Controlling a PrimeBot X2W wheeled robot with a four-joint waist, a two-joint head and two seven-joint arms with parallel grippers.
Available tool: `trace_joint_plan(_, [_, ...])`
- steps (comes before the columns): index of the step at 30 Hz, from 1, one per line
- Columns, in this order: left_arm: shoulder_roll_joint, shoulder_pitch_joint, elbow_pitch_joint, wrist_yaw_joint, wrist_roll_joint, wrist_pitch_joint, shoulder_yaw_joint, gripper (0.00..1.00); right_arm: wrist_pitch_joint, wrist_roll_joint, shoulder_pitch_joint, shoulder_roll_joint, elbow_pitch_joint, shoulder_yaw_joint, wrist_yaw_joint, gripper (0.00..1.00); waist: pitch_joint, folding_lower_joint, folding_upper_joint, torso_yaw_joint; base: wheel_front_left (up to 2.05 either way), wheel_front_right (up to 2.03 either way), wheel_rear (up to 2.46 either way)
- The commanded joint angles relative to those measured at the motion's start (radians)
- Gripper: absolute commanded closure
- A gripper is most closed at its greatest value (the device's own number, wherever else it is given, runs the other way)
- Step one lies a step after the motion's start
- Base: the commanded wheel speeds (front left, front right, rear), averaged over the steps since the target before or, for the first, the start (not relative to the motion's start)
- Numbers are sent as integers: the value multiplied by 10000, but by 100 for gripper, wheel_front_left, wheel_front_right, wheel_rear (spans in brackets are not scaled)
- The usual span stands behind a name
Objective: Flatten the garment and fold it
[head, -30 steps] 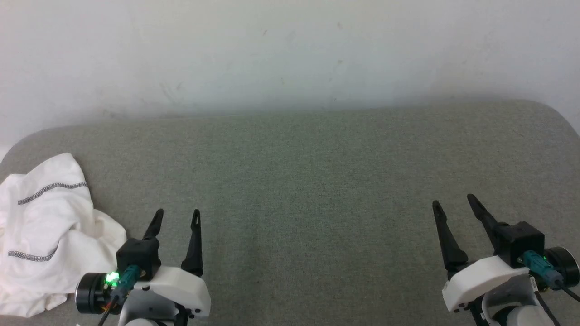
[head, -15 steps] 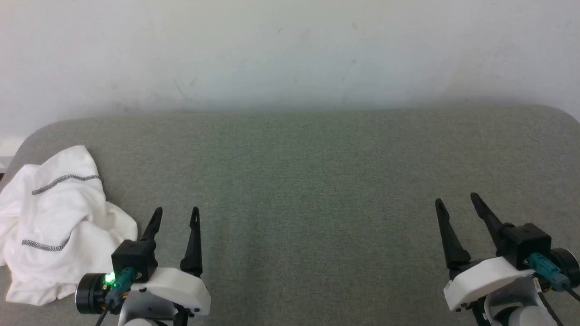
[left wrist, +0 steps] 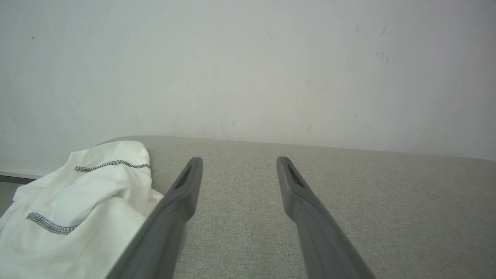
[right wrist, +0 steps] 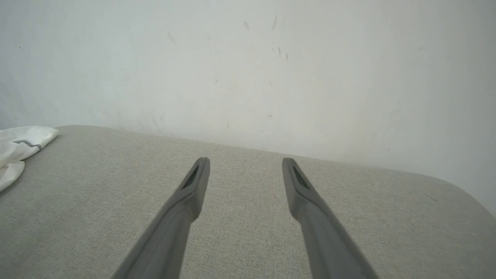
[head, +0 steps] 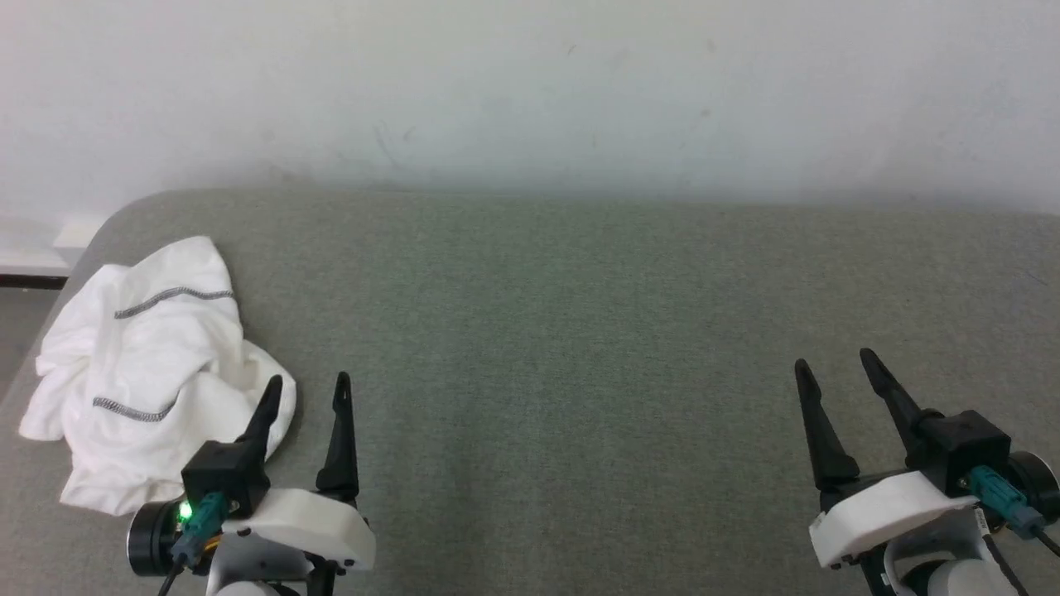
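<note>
Where: the garment (head: 157, 364) lies crumpled at the left edge of the tabletop (head: 580, 372), just beside the left hand (head: 307, 381).
Hands: left hand and right hand (head: 832, 360) both wide, empty.
Risk: pinching bunched layers could drag it over the edge.

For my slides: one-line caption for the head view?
Crumpled white garment at left end of grey surface; left gripper beside it, right gripper far off, both open.

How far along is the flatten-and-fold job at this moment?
Done: nothing yet; the large white thin-fabric garment with grey-stitched hems lies crumpled at the left end of the grey fabric-covered surface. In hand: nothing; the left gripper and right gripper are open and empty. Left: grasping, flattening, folding.
</note>
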Motion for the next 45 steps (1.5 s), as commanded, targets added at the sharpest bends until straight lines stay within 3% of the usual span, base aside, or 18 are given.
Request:
trace_joint_plan(1, [-10,-213,-38,-6,-101,-110,74,0,-121,85,38,15,-27,9,-7,0,31,0,-1,274,0,0,0])
trace_joint_plan(30, [-15,-197,152,29,-661,-695,538,0,-371,-125,-25,25,-397,407,-12,0,401,0,-1,2619,-1,-1,-1])
trace_joint_plan(45, [-17,-1056,-3,99,-941,-1008,949,0,-309,-251,-334,30,-712,805,-14,0,1090,0,-1,2947,-4,-4,-4])
